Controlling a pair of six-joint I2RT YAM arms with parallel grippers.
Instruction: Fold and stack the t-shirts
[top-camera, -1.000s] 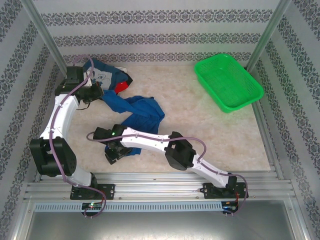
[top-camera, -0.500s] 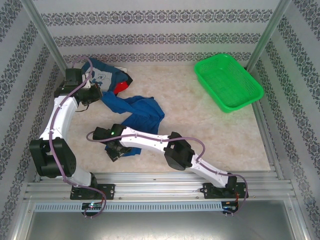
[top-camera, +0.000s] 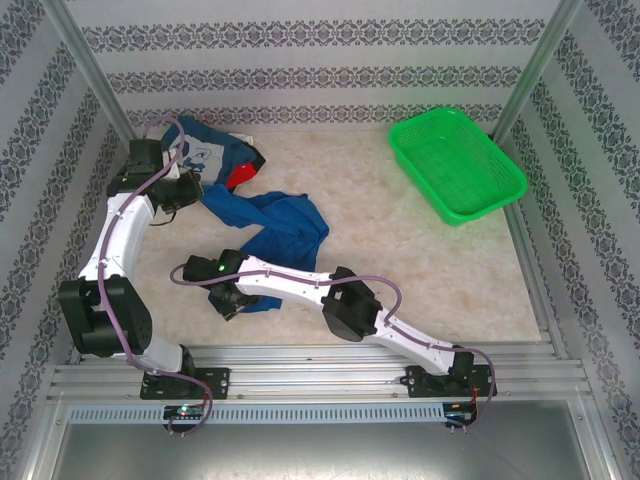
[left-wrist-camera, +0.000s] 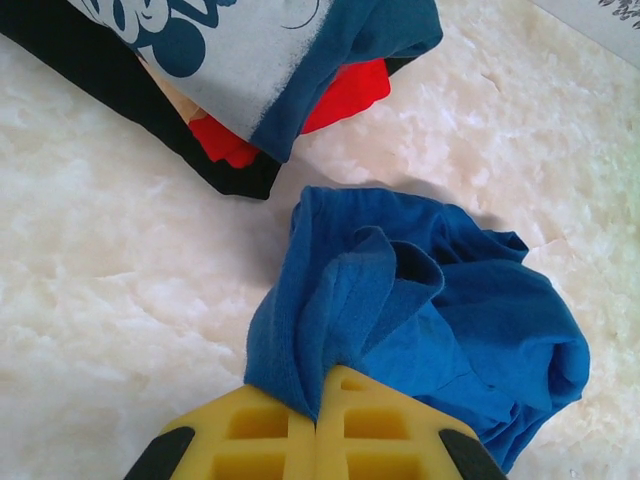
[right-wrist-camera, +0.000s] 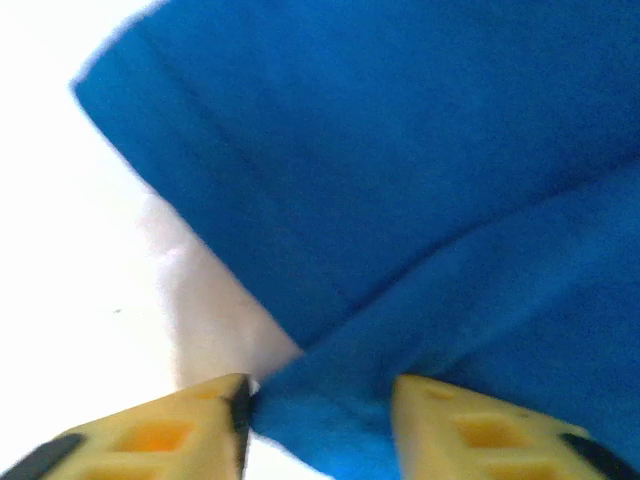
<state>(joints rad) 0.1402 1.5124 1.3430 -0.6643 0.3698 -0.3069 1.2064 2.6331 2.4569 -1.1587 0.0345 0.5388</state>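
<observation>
With the left tool pinched shut on the royal-blue t-shirt and the right tool part-open around a fold of it, grip unclear, a shallow bite could slip once the cloth is pulled taut

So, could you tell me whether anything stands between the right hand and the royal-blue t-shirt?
Nothing visible does: a fold of the royal-blue t-shirt lies directly between the fingers of the right hand.

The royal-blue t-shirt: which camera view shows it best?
The top external view: the royal-blue t-shirt lies crumpled there nearly whole, between both arms. The left wrist view shows one bunched end pinched in the left gripper; the right wrist view shows a blurred fold between the fingers of the right gripper.
</observation>
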